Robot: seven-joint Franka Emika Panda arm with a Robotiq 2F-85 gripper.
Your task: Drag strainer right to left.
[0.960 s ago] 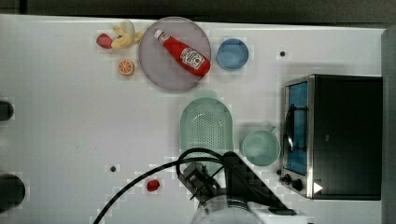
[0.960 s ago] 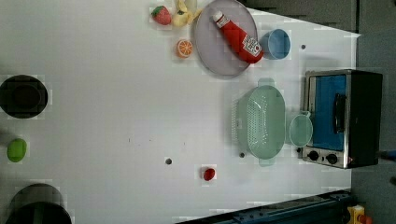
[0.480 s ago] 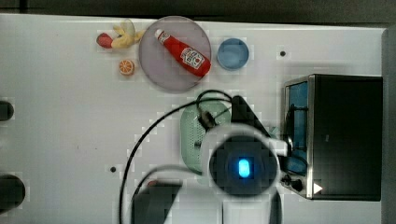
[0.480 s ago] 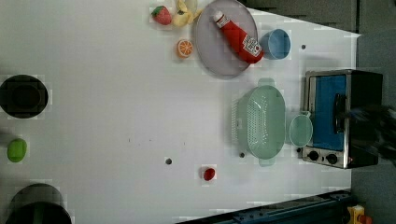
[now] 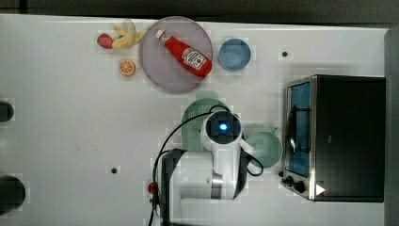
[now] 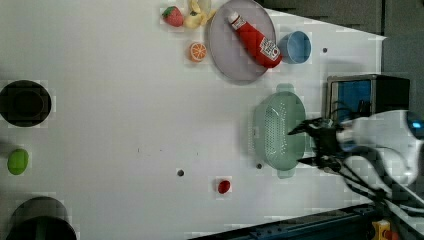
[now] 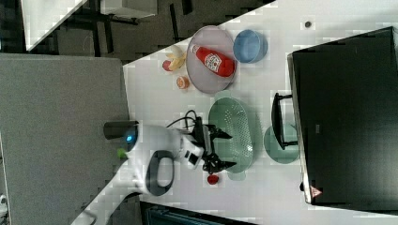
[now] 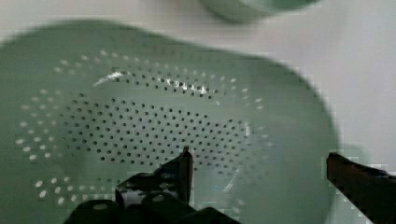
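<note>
Strainer [image 6: 279, 131] sits on white tabletop [image 6: 125, 125], just below the grey plate [image 6: 239, 47] in the left view. Long axis runs up-down in the left view. Pale mint, perforated bottom, small tabs at both ends.

Claw [image 6: 305, 143] open, fingers spread wide. In the left view it reaches in from the right, over the strainer's right rim. Wrist view: one finger [image 8: 184, 168] over the perforated bottom, the other's tip over the rim. Cannot tell whether either finger touches. In the right view the claw [image 7: 224, 149] comes from the arm side, over the strainer's [image 7: 231, 133] lower half.

Surroundings:
- Mint cup [image 5: 266, 148] just beside strainer [image 5: 197, 115], on the top view's right, between strainer and toaster oven [image 5: 336, 136].
- Plate carries a ketchup bottle [image 6: 255, 40], lying flat.
- Blue bowl [image 6: 295, 46] just right of the plate in the left view.
- Orange slice [image 6: 197, 51], strawberry [image 6: 172, 16] and banana [image 6: 197, 12] to the left view's left of the plate.
- Small red item [image 6: 224, 186] on the tabletop, below and left of the strainer in the left view.
- Green lime-like item [image 6: 17, 161] and two dark round objects well apart, at the left view's far left.

To the left view's left of the strainer: bare tabletop, a few dark dots.
</note>
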